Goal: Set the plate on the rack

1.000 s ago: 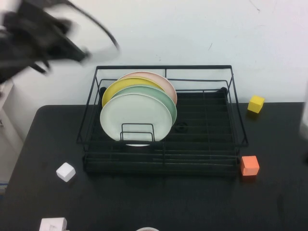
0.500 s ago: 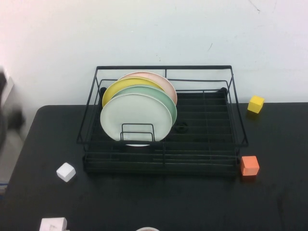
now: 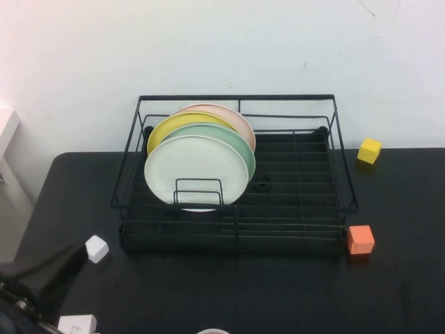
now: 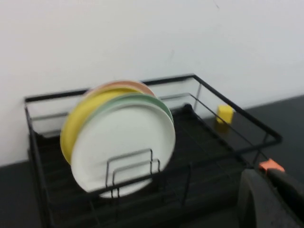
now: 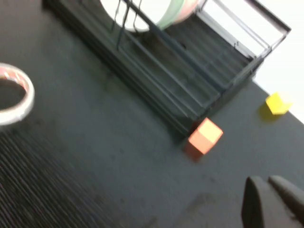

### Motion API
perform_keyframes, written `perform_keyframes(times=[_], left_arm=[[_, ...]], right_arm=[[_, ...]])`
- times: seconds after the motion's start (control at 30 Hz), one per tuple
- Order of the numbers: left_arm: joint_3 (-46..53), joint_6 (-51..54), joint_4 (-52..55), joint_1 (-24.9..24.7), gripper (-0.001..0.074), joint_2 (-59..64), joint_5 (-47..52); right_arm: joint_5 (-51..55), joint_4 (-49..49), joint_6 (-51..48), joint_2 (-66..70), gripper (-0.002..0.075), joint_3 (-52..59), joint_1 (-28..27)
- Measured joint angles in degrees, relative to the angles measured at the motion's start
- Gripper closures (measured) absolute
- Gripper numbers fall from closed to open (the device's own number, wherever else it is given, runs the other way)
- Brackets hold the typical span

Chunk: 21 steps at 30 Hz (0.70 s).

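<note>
Plate [image 3: 197, 171] stands upright, frontmost in rack [image 3: 292, 181], left half; rack's right half bare. Left hand [image 3: 45, 275] high over counter [image 3: 229, 285] near-left corner, fingers cannot tell. Right hand [image 5: 273, 202] pressed together, above counter's right side.

My left arm [image 3: 42, 278] sits at the near left corner of the high view, a dark blurred mass angled up toward the table's middle; only part of it shows. In its own wrist view, the left gripper [image 4: 268, 199] appears as dark rounded finger shapes at the frame's edge, holding nothing, and I cannot tell how far apart they stand. My right arm does not show in the high view. In the right wrist view, the right gripper [image 5: 274, 199] shows two dark fingertips lying close together, nearly touching, with nothing between them, raised above the table surface.
</note>
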Motion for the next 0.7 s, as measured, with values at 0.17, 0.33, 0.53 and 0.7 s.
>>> perform_keyframes(times=[0.17, 0.33, 0.53, 0.7], left_arm=[[1.47, 0.21, 0.13, 0.0, 0.0736, 0.0, 1.82], [2.19, 0.21, 0.27, 0.0, 0.0736, 0.0, 1.98], [2.19, 0.21, 0.27, 0.0, 0.0736, 0.0, 1.98], [2.3, 0.21, 0.27, 0.0, 0.0736, -1.38, 1.52]], right_arm=[[2.4, 1.57, 0.0, -0.7, 0.0728, 0.0, 0.0], [2.54, 1.81, 0.0, -0.7, 0.0728, 0.15, 0.0], [2.54, 1.87, 0.0, -0.7, 0.0728, 0.27, 0.0], [2.54, 1.87, 0.0, -0.7, 0.0728, 0.4, 0.0]])
